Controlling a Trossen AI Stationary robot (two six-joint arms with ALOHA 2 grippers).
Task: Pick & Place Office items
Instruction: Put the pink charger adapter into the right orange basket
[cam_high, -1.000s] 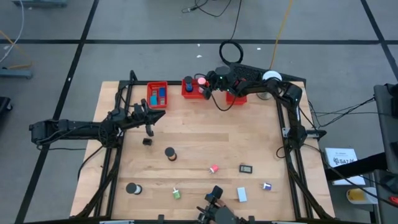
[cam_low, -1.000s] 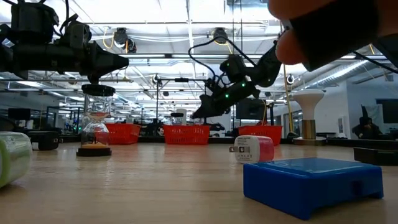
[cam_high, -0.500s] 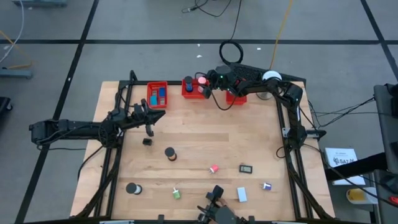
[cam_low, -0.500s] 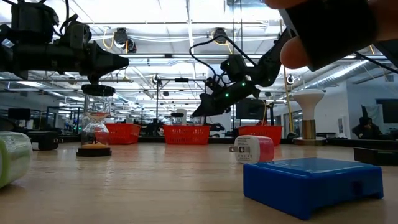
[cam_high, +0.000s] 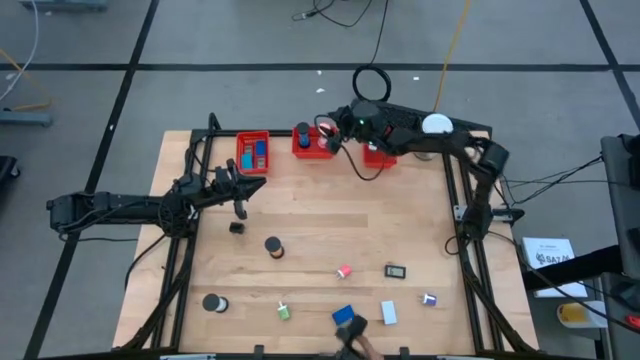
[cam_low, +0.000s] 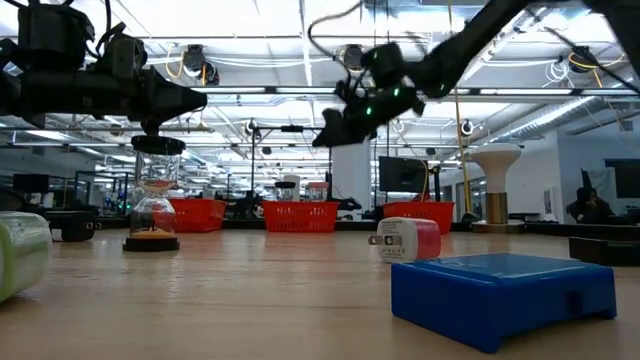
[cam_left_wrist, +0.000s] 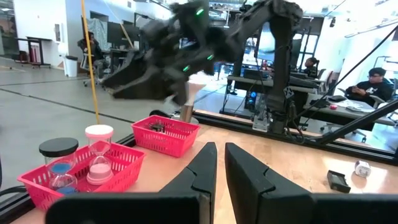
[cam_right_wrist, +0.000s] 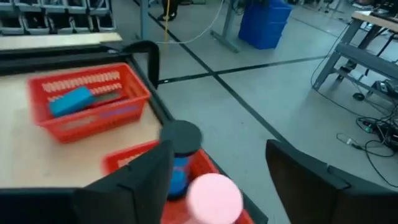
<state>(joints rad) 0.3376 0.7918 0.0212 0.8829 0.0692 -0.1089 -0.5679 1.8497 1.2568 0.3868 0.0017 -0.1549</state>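
The right pincer (cam_high: 335, 127) hangs above the middle red bin (cam_high: 312, 146) at the far edge of the worktop (cam_high: 320, 230), its fingers spread wide with nothing between them. Directly below it in that bin stand two hourglass-shaped timers, one with a pink top (cam_right_wrist: 214, 198) and one with a black top (cam_right_wrist: 180, 138). The left red bin (cam_high: 253, 153) holds blue blocks (cam_high: 259, 152); the third red bin (cam_high: 378, 156) lies partly under the right arm. The left pincer (cam_high: 241, 208) is held over the left part of the worktop, near the left bin, its fingers (cam_left_wrist: 202, 171) drawn narrow with only a thin slit between them and nothing gripped. The remaining office items lie scattered on the near half of the worktop: a black piece (cam_high: 237, 227) just below the left pincer, an hourglass timer with black ends (cam_high: 273, 246), another hourglass timer, a green bit (cam_high: 285, 312), a pink bit (cam_high: 344, 271), a dark flat device (cam_high: 396, 270), a blue block (cam_high: 344, 316), a white piece (cam_high: 389, 314) and a small blue-and-white bit (cam_high: 428, 299). A white dome (cam_high: 436, 125) stands at the far right corner.
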